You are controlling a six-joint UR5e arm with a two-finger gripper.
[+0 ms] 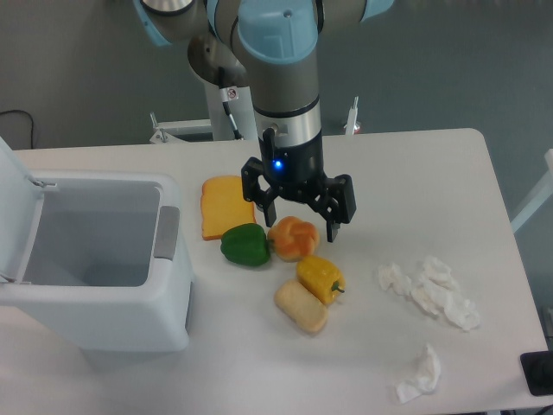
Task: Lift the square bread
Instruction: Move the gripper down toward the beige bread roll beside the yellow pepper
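Square bread: the square bread (301,307), a pale beige block with rounded corners, lies flat on the white desk (415,181), near the front of the food cluster.
Long axis: it runs diagonally, from upper left to lower right in the camera view, with the lower-right end pointing toward the desk's front edge.
Neighbours: the yellow pepper (320,278) sits just beside the bread's upper-right side, seemingly touching; the braided bun (293,238) lies behind that, with the green pepper (246,245) to its left and the orange toast slice (226,207) farther back.
Gripper: the gripper (300,216) hangs from the arm above the bun, well short of the bread.
Fingers: the 2 fingers (334,226) stand spread wide apart, 1 on each side of the bun, holding nothing.
Bin: a white bin (164,328) with its lid raised stands at the left.
Tissue: crumpled white tissue pieces (432,290) lie at the right of the desk.
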